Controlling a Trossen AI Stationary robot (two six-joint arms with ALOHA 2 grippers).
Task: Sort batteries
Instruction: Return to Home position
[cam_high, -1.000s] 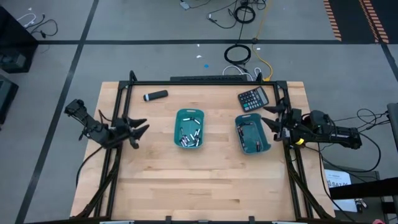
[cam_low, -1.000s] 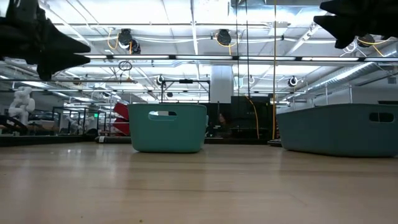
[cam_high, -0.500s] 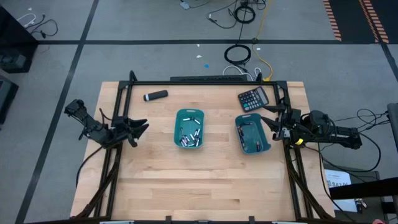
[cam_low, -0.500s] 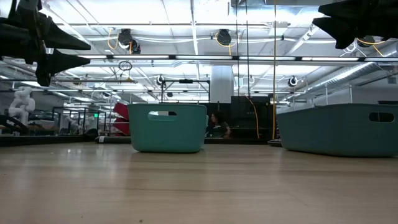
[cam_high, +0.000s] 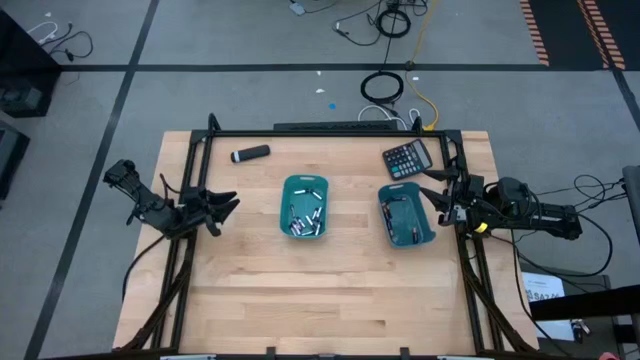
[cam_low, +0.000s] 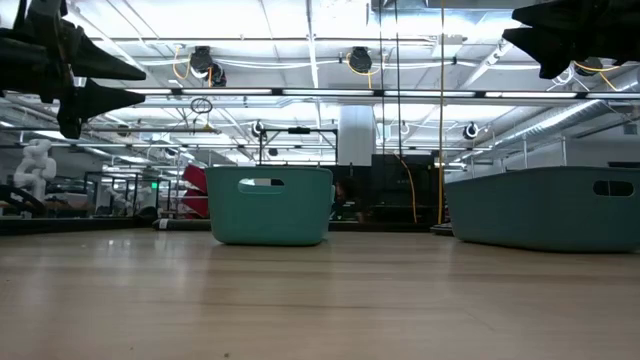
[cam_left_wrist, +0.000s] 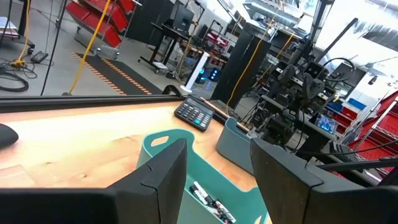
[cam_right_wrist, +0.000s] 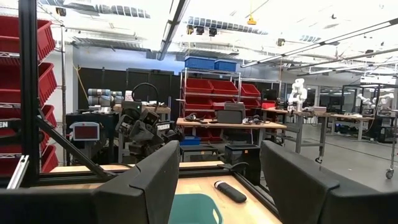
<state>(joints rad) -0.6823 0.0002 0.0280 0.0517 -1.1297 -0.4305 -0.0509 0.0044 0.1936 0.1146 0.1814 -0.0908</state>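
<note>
Batteries (cam_high: 304, 217): inside two teal bins, between both grippers.
Left gripper (cam_high: 222, 208): raised over left edge of table (cam_high: 330, 300), fingers spread apart, empty.
Right gripper (cam_high: 436, 198): raised at right edge, fingers apart too, empty.
Middle bin (cam_high: 304, 181): well apart from left gripper, in front of its fingers; silvery and dark cells inside.
Right bin (cam_high: 428, 236): just beside right gripper's fingertips; some cells inside.
Calculator (cam_high: 407, 158): near right gripper, beside right bin.

Bright, even light falls from above on the bench (cam_high: 330, 300), and the teal bins (cam_high: 304, 207) on it throw only soft shadows. In the low view the ceiling lights (cam_low: 250, 20) above the bench glare white, so the left hand (cam_low: 138, 85) and the right hand (cam_low: 514, 26) show as black silhouettes.
</note>
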